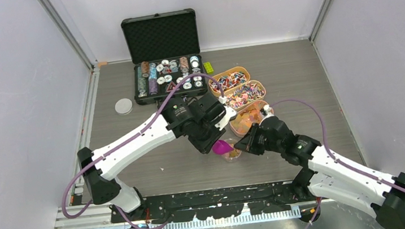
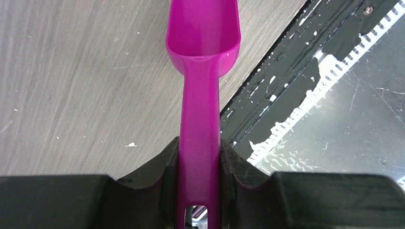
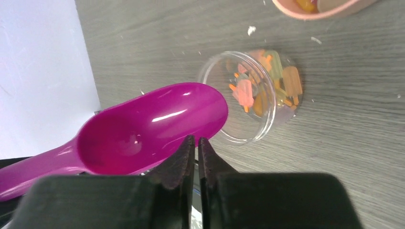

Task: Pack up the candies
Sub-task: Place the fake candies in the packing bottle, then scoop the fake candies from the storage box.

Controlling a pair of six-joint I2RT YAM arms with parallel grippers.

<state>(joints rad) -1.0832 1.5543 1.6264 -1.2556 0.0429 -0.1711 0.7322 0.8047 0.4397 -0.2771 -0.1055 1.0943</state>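
My left gripper (image 2: pixel 199 157) is shut on the handle of the magenta scoop (image 2: pixel 203 57), whose bowl is empty. In the top view the scoop (image 1: pixel 222 146) hangs just above and left of a small clear cup (image 1: pixel 232 156). In the right wrist view the cup (image 3: pixel 250 95) holds a few orange and pink candies (image 3: pixel 260 86), and the scoop bowl (image 3: pixel 153 126) is beside its rim. My right gripper (image 3: pixel 196 141) is shut and empty, just right of the cup in the top view (image 1: pixel 243 146). Three tan trays of candies (image 1: pixel 241 94) stand behind.
An open black case (image 1: pixel 166 67) with rows of poker chips stands at the back. A small yellow-green block (image 1: pixel 208 67) lies to its right and a white round lid (image 1: pixel 124 105) to its left. The black table edge rail (image 1: pixel 214 195) runs along the front.
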